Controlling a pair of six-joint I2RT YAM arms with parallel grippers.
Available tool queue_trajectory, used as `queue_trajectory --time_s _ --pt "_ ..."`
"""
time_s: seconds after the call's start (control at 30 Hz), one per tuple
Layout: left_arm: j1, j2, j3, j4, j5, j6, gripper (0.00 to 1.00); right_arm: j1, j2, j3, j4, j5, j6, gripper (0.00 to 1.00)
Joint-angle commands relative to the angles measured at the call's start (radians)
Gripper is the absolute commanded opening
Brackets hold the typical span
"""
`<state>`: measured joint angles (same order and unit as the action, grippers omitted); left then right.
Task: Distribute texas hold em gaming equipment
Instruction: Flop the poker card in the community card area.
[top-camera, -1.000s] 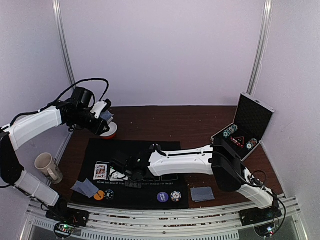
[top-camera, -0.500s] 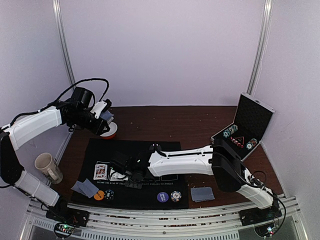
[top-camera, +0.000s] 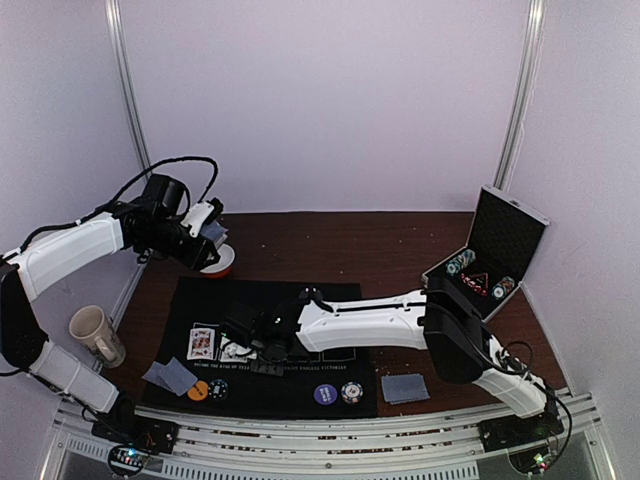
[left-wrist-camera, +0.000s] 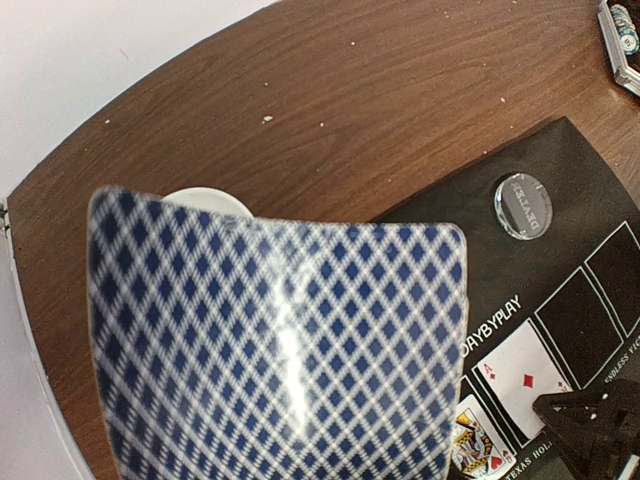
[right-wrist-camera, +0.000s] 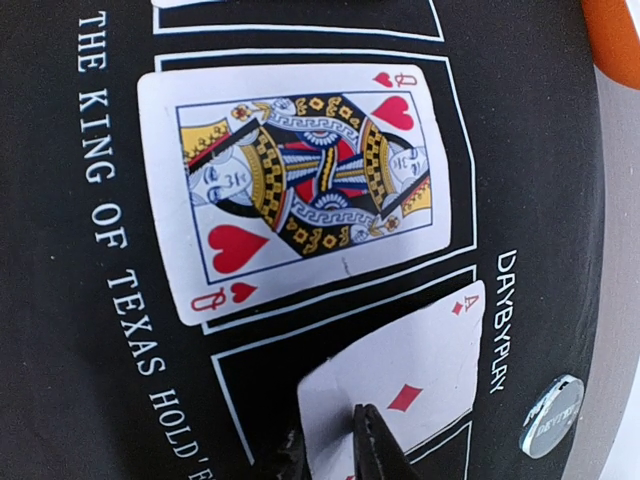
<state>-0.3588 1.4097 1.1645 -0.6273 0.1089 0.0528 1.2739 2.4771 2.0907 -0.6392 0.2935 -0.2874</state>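
Status: clamping blue-checked card (left-wrist-camera: 280, 340) in left claw (top-camera: 210, 235), holding it above bowl (top-camera: 226, 266) toward far-left corner of table (top-camera: 350, 240). Poising right claw (right-wrist-camera: 342, 448) low at ace of diamonds (right-wrist-camera: 420, 360) on black mat (right-wrist-camera: 80, 380), beside queen of hearts (right-wrist-camera: 300, 190), toward near edge; clenched or released not determinable.

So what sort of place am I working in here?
Probably an enclosed lab test cell: plain walls with metal posts, a wooden table carrying a black poker mat and an open chip case.
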Motion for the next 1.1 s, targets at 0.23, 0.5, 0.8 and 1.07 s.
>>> queue_trajectory --time_s 0.23,0.5,0.8,1.07 --pt "0.011 -0.028 -0.008 0.054 0.013 0.002 0.38 0.021 -0.052 -0.066 -0.001 -0.131 -0.073 0.25" --pt "0.011 -0.033 -0.009 0.054 0.015 0.005 0.38 0.01 -0.221 -0.24 0.16 -0.273 -0.113 0.33" --pt "0.011 -0.032 -0.005 0.055 0.016 0.003 0.39 -0.152 -0.174 -0.127 0.251 -0.422 0.223 0.34" --pt "0.011 -0.033 -0.009 0.057 0.015 0.003 0.39 -0.254 -0.051 -0.018 0.298 -0.427 0.476 0.09"
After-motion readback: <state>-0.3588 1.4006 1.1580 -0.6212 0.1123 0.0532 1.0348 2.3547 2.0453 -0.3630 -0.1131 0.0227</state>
